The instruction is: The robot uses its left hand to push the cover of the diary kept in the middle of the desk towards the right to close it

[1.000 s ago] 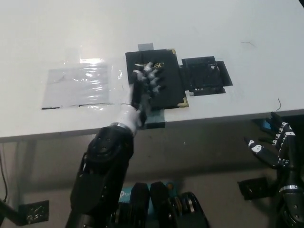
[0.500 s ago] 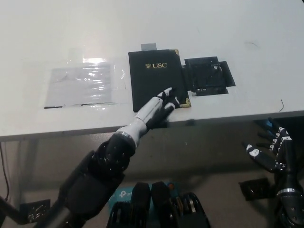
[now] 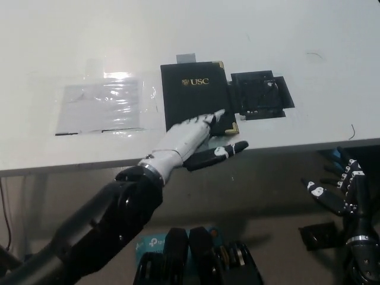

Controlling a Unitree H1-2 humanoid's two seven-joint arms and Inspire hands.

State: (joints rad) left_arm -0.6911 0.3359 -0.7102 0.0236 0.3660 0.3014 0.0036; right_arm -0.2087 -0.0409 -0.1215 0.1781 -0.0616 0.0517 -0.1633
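Left hand [image 3: 191, 138] stretched forward and to the right from a dark, bulky forearm, palm down, fingers [image 3: 209, 119] straight and spread flat, holding nothing, thumb jutting out to the right. Right hand [image 3: 341, 190] low at the lower right corner, well apart from the left, fingers spread and empty.
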